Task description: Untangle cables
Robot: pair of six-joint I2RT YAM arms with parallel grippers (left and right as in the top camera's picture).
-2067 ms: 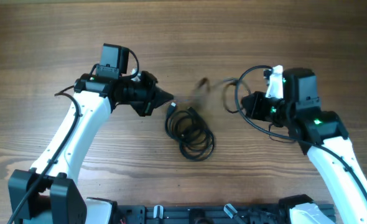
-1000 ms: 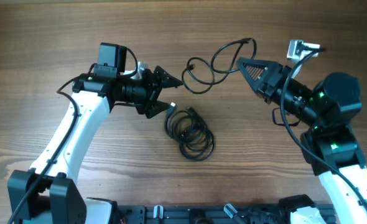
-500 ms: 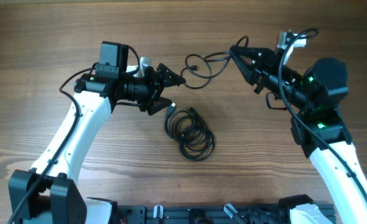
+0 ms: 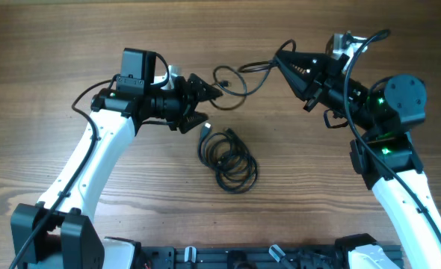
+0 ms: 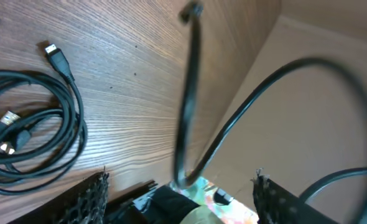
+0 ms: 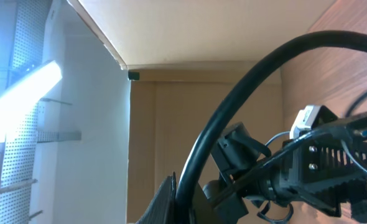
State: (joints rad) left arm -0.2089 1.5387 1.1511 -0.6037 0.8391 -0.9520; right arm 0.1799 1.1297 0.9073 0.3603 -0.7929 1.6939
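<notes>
Untangling under way on the bench (image 4: 56,45): one cord is out and the rest are waiting.

From my remote seat, I see the right arm (image 4: 400,194) reaching in from the right. The right jaws are clamped shut on a loose cable (image 5: 186,106) and hold it up off the wood. The cord sags in an open curl across the gap towards the left arm (image 4: 101,149). The left jaws stand wide, and the wrist camera shows the cord running between the two fingers (image 5: 90,199) without being pinched by either.

The coiled bundle (image 4: 228,153) lies flat on the bench, below the lifted cord and apart from it, just beside the left jaws. Its black loops are stacked on one another, with small plug ends poking out at the upper edge.

I judge the job to be part done. One cable hangs free of the others but has not been laid down on its own. The bundle looks untouched, and how many cords it holds I cannot tell. What is left, as I read it, is setting the lifted cord aside and then pulling the coil apart loop by loop.
</notes>
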